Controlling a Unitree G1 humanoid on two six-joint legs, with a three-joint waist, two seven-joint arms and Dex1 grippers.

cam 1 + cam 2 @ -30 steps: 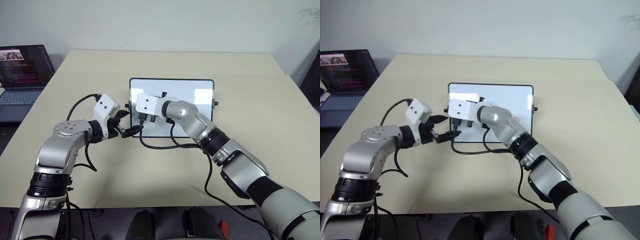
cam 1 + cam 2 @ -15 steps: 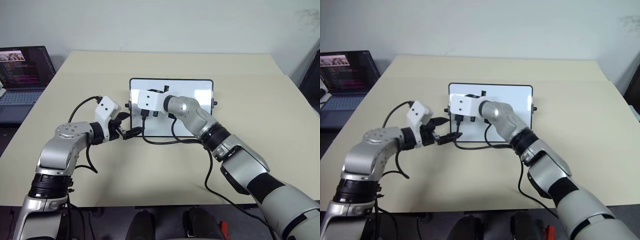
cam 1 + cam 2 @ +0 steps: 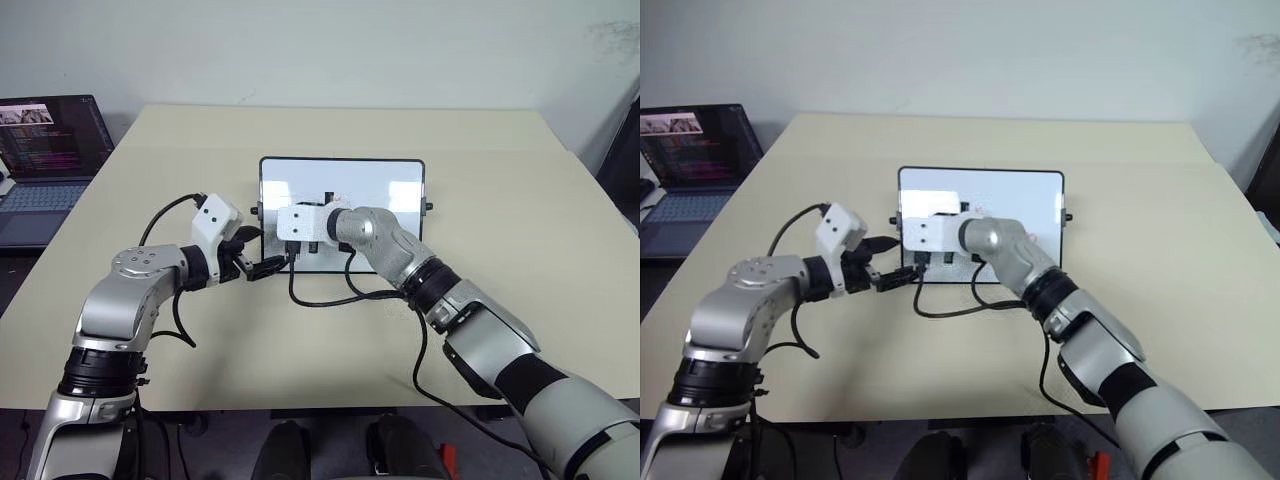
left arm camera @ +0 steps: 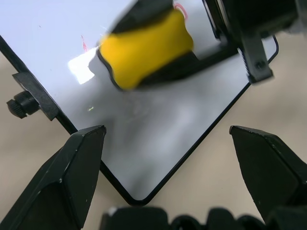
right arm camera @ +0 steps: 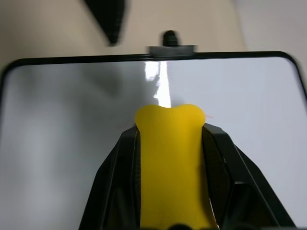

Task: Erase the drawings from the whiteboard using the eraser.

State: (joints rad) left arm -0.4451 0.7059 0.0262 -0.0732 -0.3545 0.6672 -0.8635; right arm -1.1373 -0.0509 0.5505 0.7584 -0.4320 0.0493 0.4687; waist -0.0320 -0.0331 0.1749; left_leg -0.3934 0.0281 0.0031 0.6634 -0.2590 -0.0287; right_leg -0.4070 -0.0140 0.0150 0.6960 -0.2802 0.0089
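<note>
Yellow eraser (image 5: 171,158) is pinched between my right gripper's (image 5: 170,143) fingers, sitting over the left part of the whiteboard (image 3: 385,185), dark side facing the board. Whiteboard stands tilted mid-tabletop (image 3: 520,200), black frame, knob on each side. Faint red drawings (image 4: 83,43) just beside the eraser's end in left wrist view; another red trace (image 4: 180,8) at its other end. Left gripper (image 4: 168,167) hangs over the board's near-left corner, fingers spread wide, holding nothing. Laptop (image 3: 45,150) sits on a separate surface well to the left, screen on
</note>
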